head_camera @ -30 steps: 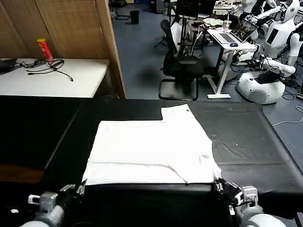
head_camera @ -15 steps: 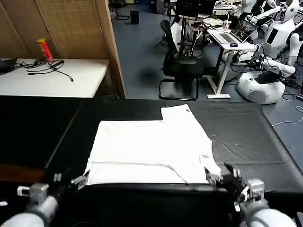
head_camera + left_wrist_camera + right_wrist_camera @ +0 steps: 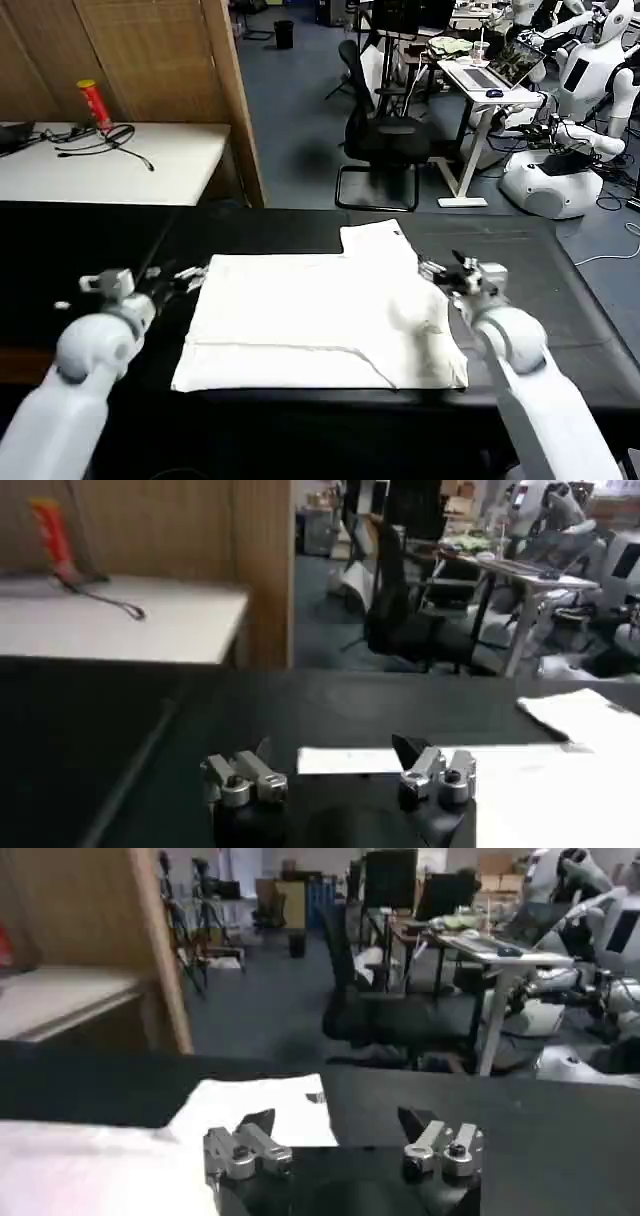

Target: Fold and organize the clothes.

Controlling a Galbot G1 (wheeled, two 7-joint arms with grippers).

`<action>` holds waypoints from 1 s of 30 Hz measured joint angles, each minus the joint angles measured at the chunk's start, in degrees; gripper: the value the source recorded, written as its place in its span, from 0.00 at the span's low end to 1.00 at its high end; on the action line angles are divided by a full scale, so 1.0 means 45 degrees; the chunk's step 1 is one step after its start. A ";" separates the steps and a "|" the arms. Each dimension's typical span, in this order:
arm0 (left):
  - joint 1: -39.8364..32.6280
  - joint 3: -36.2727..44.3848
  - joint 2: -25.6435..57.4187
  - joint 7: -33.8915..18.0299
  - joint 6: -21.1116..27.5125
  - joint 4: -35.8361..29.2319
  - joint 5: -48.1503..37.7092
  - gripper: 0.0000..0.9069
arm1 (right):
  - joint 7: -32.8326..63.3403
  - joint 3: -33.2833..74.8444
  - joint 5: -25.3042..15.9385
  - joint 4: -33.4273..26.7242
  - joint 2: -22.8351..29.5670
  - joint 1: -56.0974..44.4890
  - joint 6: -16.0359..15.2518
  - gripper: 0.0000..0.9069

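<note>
My left claw [image 3: 178, 276] is up over the black table [image 3: 540, 300], just beside the far left corner of the T-shirt [image 3: 320, 320]. Its two fingers are spread apart and hold nothing. From my left wrist I see that same claw [image 3: 340, 765] with its fingers wide, and the white edge of the shirt [image 3: 540, 790] lies just past them.

My right claw [image 3: 448, 270] is up too, near the far right side of the shirt, close to the sleeve that sticks out at the back. Its fingers are apart as well, with nothing in them. From my right wrist I see this claw [image 3: 340, 1133] wide open, and the shirt's sleeve [image 3: 255, 1103] lies on the table in front of it.

Now big to small. The black table fills most of what I see. The white T-shirt lies flat in the middle of it, plain side up. The near right corner is a bit bumpy.
</note>
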 joint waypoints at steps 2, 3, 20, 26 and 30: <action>-0.0961 0.0547 -0.0074 0.0197 0.0126 0.1110 0.0015 0.97 | -0.0204 -0.0208 -0.0209 -0.1013 0.0292 0.0722 -0.0057 0.97; -0.1346 0.0753 -0.0111 0.0272 0.0169 0.1617 0.0061 0.97 | -0.0266 -0.0291 -0.0352 -0.1482 0.0435 0.1036 -0.0092 0.97; -0.3946 0.2412 -0.0636 0.1119 0.0646 0.5766 0.0672 0.97 | -0.0638 -0.0736 -0.0484 -0.5399 0.1258 0.3116 -0.0396 0.97; -0.4055 0.2512 -0.0779 0.1400 0.0530 0.6037 0.0908 0.97 | -0.0812 -0.0840 -0.0532 -0.5664 0.1271 0.3186 -0.0343 0.97; -0.4230 0.2671 -0.0955 0.1451 0.0309 0.6225 0.1209 0.78 | -0.0876 -0.0842 -0.0539 -0.5753 0.1291 0.3199 -0.0339 0.82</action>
